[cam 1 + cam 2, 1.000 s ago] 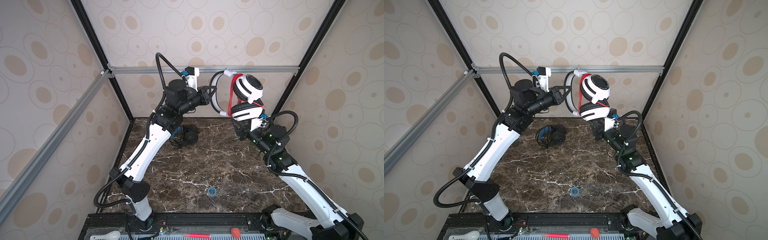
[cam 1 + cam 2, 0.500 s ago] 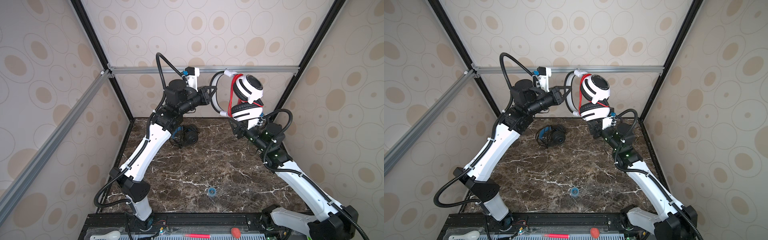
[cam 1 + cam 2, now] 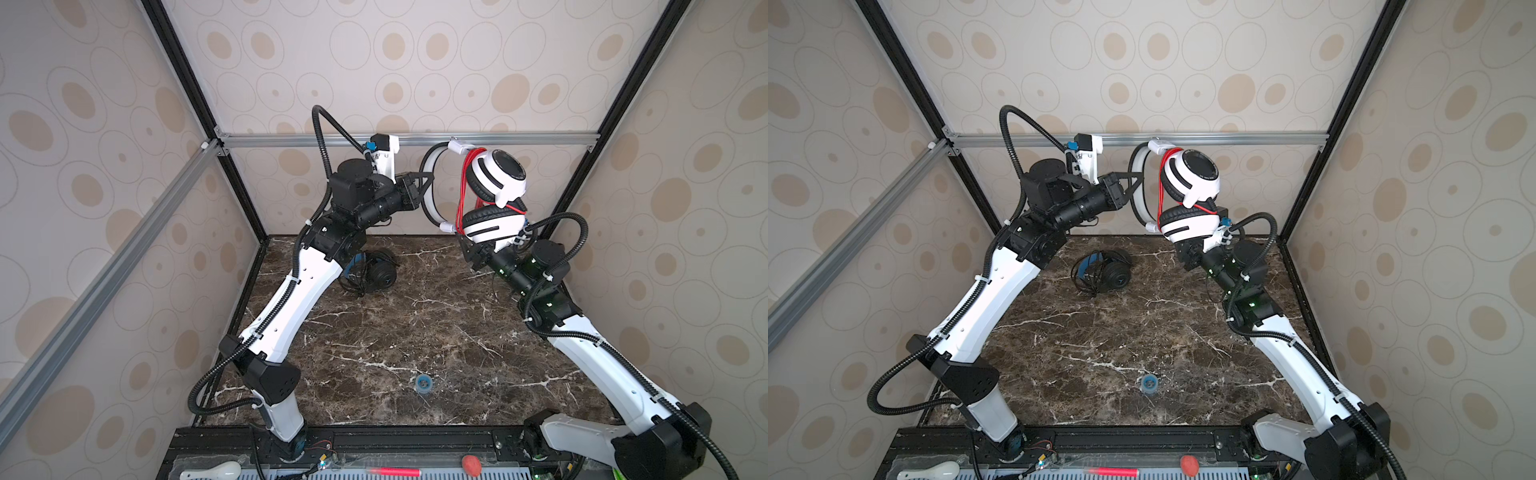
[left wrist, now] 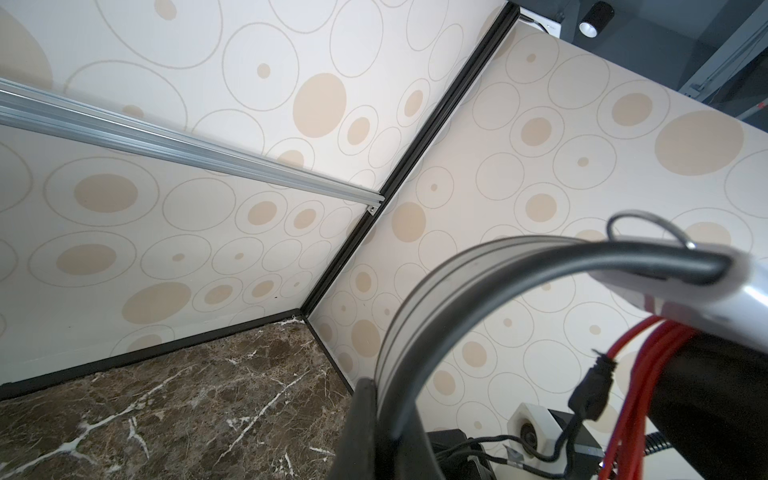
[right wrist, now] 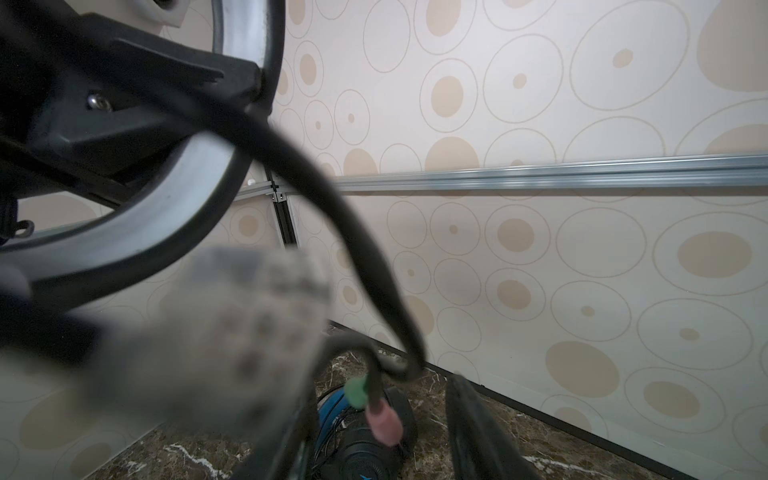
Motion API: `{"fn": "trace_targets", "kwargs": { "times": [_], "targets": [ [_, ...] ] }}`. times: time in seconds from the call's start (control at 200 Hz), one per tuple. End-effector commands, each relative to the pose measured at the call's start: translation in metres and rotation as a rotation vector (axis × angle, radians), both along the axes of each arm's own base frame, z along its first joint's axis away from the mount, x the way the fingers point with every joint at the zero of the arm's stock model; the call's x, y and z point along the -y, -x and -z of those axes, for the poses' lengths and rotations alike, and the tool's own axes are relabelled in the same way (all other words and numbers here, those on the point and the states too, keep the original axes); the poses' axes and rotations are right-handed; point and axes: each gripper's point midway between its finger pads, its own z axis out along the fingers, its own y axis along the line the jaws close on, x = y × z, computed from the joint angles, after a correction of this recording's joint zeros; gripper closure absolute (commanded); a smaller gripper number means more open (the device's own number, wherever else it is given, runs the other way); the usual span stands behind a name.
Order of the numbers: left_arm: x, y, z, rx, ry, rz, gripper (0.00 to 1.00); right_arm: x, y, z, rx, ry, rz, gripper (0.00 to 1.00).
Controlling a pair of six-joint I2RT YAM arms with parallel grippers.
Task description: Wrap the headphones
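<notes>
White over-ear headphones with black pads (image 3: pixel 496 183) hang aloft, red cord (image 3: pixel 460 199) looped around them, headband (image 3: pixel 429 210) clenched in the left gripper (image 3: pixel 426 179). The right gripper (image 3: pixel 473 250) sits just by the lower cup (image 3: pixel 490 228), jaws parted; the black-and-blue pair (image 3: pixel 376 272) lies on the marble table (image 3: pixel 395 332).

No word, number or brand name can be read in any view. A small pale blue emblem (image 3: pixel 1122 281) is carried on the outer ear cup of the black headphones (image 3: pixel 1100 270) lying on the tabletop (image 3: pixel 1100 340). It is shown in both top views and, cut off at the edge, in the right wrist view, but it is too small to be made out. Nothing legible is shown on the white headphones (image 3: pixel 1192 183).
</notes>
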Motion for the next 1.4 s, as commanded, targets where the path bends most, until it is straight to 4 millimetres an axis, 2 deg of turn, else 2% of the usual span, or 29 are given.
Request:
{"fn": "trace_targets", "kwargs": {
  "times": [0.0, 0.19, 0.36, 0.72, 0.96, 1.1, 1.21, 1.395],
  "targets": [
    [-0.006, 0.017, -0.046, 0.087, 0.096, 0.023, 1.0, 0.0, 0.001, -0.024, 0.062, -0.036, -0.009, 0.49],
    [-0.005, 0.017, -0.046, 0.086, 0.096, 0.024, 1.0, 0.001, -0.004, -0.032, 0.08, -0.054, 0.001, 0.52],
    [-0.004, 0.016, -0.045, 0.084, 0.098, 0.028, 1.0, 0.0, -0.005, -0.035, 0.083, -0.057, -0.002, 0.59],
    [-0.004, 0.012, -0.042, 0.077, 0.096, 0.022, 1.0, -0.002, -0.006, -0.031, 0.076, -0.038, -0.01, 0.83],
    [-0.024, 0.0, -0.053, 0.097, 0.139, -0.109, 1.0, 0.001, -0.002, -0.014, 0.021, 0.019, 0.003, 0.94],
    [-0.04, -0.015, -0.048, 0.064, 0.209, -0.226, 1.0, 0.013, -0.002, 0.0, -0.026, 0.016, 0.066, 0.96],
    [-0.052, -0.025, -0.043, 0.032, 0.233, -0.316, 1.0, 0.017, 0.0, 0.001, -0.044, 0.028, 0.083, 0.97],
    [-0.054, -0.035, -0.039, 0.01, 0.236, -0.413, 1.0, 0.015, 0.003, 0.009, -0.09, 0.05, 0.093, 0.99]
  ]
}}
